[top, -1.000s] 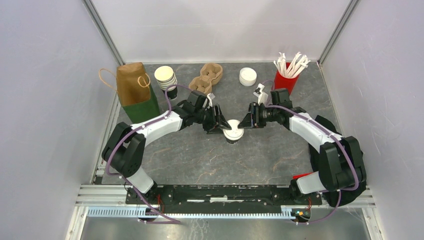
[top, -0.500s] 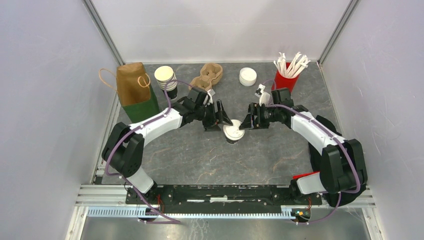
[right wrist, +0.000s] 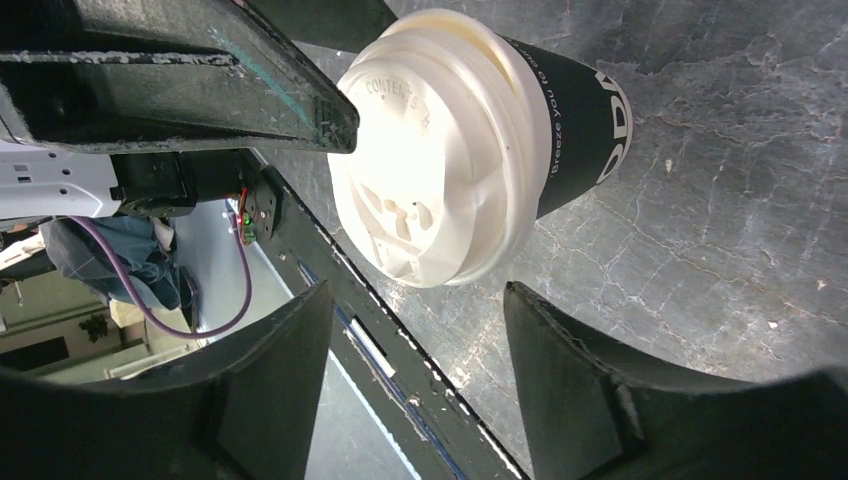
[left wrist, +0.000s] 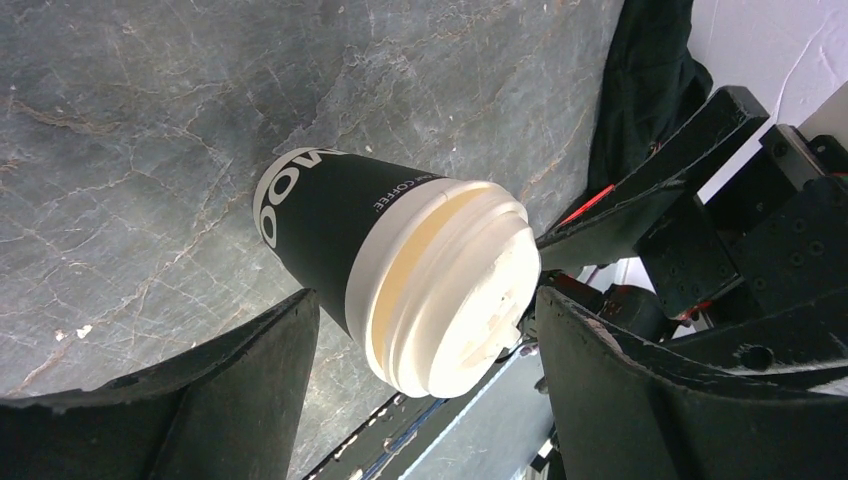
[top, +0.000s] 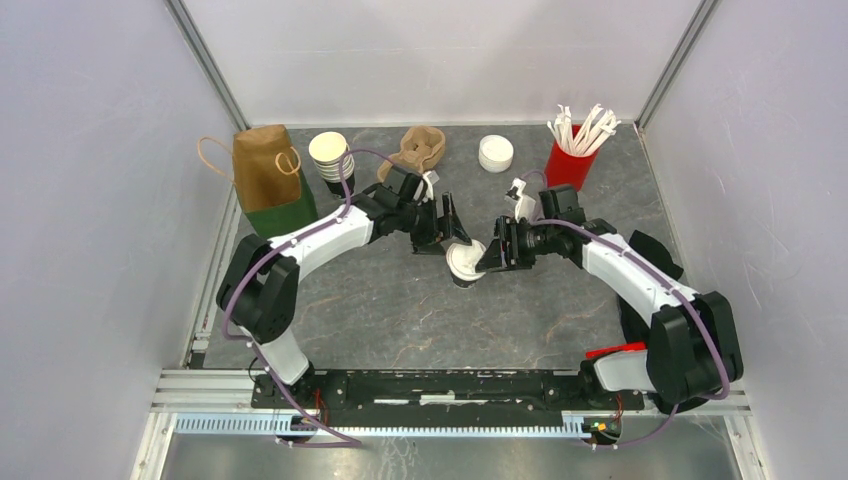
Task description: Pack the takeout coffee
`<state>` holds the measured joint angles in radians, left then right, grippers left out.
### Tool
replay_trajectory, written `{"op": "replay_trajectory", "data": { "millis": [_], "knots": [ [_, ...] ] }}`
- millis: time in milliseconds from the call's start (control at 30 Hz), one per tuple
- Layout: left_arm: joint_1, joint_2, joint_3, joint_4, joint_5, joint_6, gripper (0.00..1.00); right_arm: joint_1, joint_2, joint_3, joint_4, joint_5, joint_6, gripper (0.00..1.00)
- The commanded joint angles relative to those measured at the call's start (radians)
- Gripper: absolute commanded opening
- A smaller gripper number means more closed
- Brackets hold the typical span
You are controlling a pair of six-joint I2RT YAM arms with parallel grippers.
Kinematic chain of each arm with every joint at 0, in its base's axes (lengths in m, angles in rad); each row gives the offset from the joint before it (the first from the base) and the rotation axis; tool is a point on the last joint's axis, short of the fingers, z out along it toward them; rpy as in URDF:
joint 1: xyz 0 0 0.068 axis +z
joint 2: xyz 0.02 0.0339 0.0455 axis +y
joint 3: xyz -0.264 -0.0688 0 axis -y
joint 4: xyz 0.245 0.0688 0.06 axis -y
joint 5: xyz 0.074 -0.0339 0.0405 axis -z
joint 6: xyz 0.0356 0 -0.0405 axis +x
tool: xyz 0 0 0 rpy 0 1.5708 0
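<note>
The takeout coffee, a black cup with a white lid, stands upright mid-table. My left gripper hangs just behind and left of it, open. In the left wrist view the lid sits between the spread fingers of that gripper, with a gap on each side. My right gripper is close on the cup's right, also open. In the right wrist view the cup lies beyond the tips of this gripper, with nothing between them.
Along the back stand a brown-and-green paper bag, a stack of lidless cups, a cardboard carrier, a stack of white lids and a red cup of white sticks. Walls enclose three sides.
Both grippers have spread their jaws and eased off the lid. The left one drew back and up. The right one shifted slightly nearer. The cup stayed where it was.
</note>
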<state>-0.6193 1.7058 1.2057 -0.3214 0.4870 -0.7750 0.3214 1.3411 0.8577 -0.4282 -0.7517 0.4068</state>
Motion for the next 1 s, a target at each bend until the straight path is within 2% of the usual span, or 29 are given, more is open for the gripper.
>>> {"op": "replay_trajectory", "data": {
  "millis": [0, 167, 400, 633, 867, 967],
  "knots": [
    [-0.005, 0.016, 0.065, -0.016, 0.031, 0.065, 0.85, 0.019, 0.023, 0.019, 0.009, -0.006, 0.028, 0.63],
    [-0.005, 0.022, 0.061, -0.014, 0.036, 0.063, 0.8, 0.024, 0.029, 0.044, 0.039, 0.005, 0.066, 0.57],
    [-0.005, 0.013, 0.043, -0.014, 0.048, 0.074, 0.79, 0.024, 0.036, 0.099, 0.058, 0.033, 0.091, 0.56],
    [-0.006, 0.015, 0.041, -0.016, 0.043, 0.075, 0.74, 0.023, 0.04, 0.078, 0.057, 0.034, 0.084, 0.55],
    [-0.005, 0.008, 0.032, -0.025, 0.044, 0.086, 0.69, 0.009, 0.016, 0.1, -0.042, 0.073, -0.003, 0.58],
    [-0.005, 0.004, 0.032, -0.036, 0.044, 0.097, 0.67, -0.023, -0.001, 0.116, -0.076, 0.102, -0.036, 0.65]
  ]
}}
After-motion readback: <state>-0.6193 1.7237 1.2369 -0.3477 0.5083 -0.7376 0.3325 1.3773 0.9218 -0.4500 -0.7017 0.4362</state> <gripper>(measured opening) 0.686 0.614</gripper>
